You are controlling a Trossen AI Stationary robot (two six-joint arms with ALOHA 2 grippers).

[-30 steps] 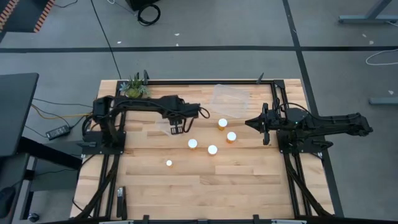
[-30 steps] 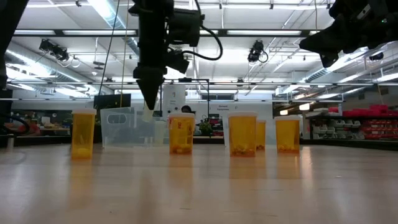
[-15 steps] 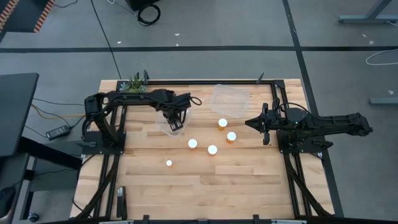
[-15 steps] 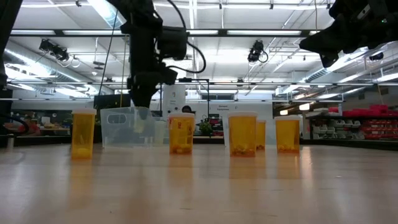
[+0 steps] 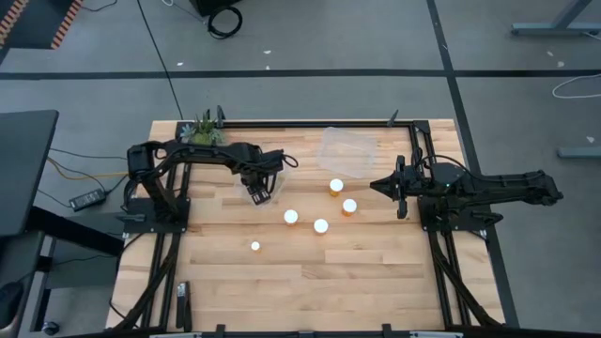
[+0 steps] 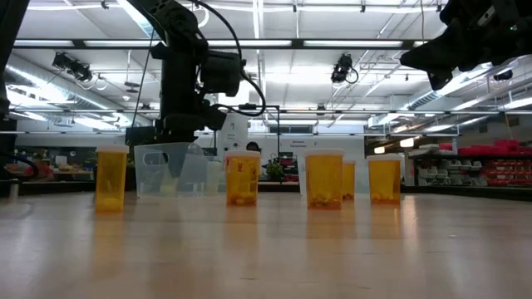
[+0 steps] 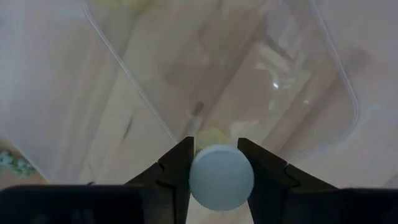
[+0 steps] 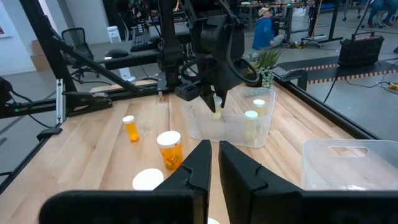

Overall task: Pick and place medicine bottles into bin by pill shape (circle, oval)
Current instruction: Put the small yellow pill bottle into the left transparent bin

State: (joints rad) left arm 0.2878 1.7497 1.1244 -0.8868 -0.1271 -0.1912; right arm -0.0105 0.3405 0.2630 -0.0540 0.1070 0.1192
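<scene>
My left gripper (image 5: pixel 261 190) stands over the clear left bin (image 5: pixel 246 192), pointing down, shut on an amber bottle with a white cap (image 7: pixel 221 177). In the low view it reaches down inside the bin's walls (image 6: pixel 150 170). Two bottles (image 8: pixel 255 109) stand in that bin. Several more bottles stand upright on the table: (image 5: pixel 336 185), (image 5: pixel 349 205), (image 5: pixel 294 217), (image 5: pixel 321 225), (image 5: pixel 254 246). My right gripper (image 5: pixel 390 187) waits shut and empty at the table's right, held above it (image 8: pixel 212 155). My left gripper pinches the bottle at its top, the round white cap's two sides (image 7: pixel 194 177) between its two fingers (image 7: pixel 177 171). The fingers come from above, pointing down. The bottle hangs upright below them inside the bin; I cannot tell whether its foot touches the bin's floor.
A second clear bin (image 5: pixel 349 150) stands at the far middle of the table. A small green potted plant (image 5: pixel 203 131) sits at the far left corner. Black frame rails run along the table's edges. Bare wood lies toward the near edge.
My left gripper, still shut on the bottle, has gone a little toward the table's left and down, from above the bin's rim to inside its walls. The bottle has stayed upright in the hold.
</scene>
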